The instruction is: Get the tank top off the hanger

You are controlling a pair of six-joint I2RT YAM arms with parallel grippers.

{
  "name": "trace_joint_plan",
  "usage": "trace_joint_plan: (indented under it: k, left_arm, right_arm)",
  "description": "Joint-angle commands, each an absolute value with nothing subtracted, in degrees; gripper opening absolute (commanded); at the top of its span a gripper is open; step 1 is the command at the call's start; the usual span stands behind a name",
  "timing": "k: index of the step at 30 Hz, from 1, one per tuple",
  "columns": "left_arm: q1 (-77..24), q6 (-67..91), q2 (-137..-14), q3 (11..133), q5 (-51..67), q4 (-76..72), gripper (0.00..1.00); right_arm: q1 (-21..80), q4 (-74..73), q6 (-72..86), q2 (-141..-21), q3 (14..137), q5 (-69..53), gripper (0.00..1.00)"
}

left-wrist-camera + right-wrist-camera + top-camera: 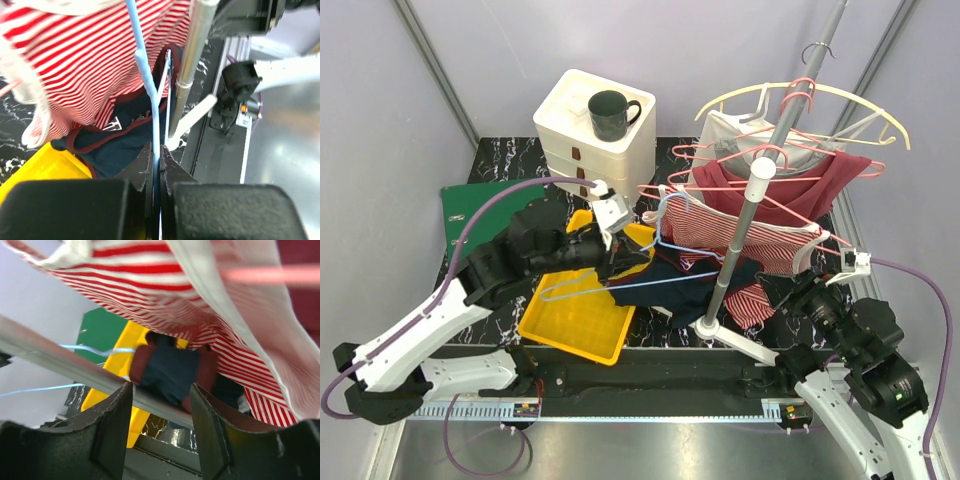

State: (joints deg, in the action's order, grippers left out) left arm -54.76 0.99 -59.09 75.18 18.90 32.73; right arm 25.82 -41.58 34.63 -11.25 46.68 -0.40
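Left hand (pixel 156 165) pinched shut on blue hanger (pixel 148 85); I judge this steadies it for stripping. Navy tank top (pixel 117 147) hangs from it, low over bench beside yellow tray (pixel 565 325). Right hand (pixel 161 395) parted, empty, facing top. Rack pole (pixel 735 245) and striped shirt (pixel 720 225) crowd my approach.

Navy, maroon-trimmed tank top (pixel 120 145) drapes light-blue hanger (pixel 144 75).

Navy tank top (pixel 120 147) edged maroon, pale blue hanger (pixel 148 85), red-and-white striped shirt (pixel 90 55), yellow tray (pixel 575 325)
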Motion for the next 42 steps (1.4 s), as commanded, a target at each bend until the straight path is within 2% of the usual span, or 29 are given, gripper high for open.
trace_joint_plan:
  k: [1, 11, 15, 20, 26, 32, 35, 42]
  left_arm:
    - [-54.23, 6.76, -54.41, 73.65, 10.48, 31.89, 0.0]
    - [-53.7, 10.19, -41.4, 76.72, -1.3, 43.85, 0.0]
    - [-53.7, 11.34, -37.19, 79.54, -2.9, 47.37, 0.0]
    - [-53.79, 11.34, -33.58, 82.26, 4.64, 50.53, 0.0]
    - [-53.7, 8.53, -34.36, 80.86, 18.71, 51.15, 0.0]
    - [-53.79, 7.82, -34.63, 79.46, 28.56, 50.72, 0.0]
    - [-53.7, 8.79, -35.77, 77.61, 32.07, 48.43, 0.0]
    - [-53.79, 15.27, -40.16, 72.69, 39.01, 36.16, 0.0]
  right_arm:
    - [26.02, -45.44, 37.27, -11.6, 46.93, 4.4, 0.58]
    - [26.02, -47.72, 36.3, -9.84, 49.57, 3.79, 0.59]
    - [26.02, -47.46, 32.89, -10.54, 53.16, -3.23, 0.68]
    - [26.02, -47.29, 27.25, -14.14, 61.76, -20.25, 0.79]
    - [26.02, -43.86, 22.94, -21.08, 64.86, -40.85, 0.87]
    - [26.02, -40.0, 23.81, -27.42, 63.38, -48.33, 0.87]
    - [26.02, -32.45, 27.15, -27.6, 60.57, -53.07, 0.87]
    - [26.02, -29.0, 30.32, -27.69, 56.78, -57.21, 0.82]
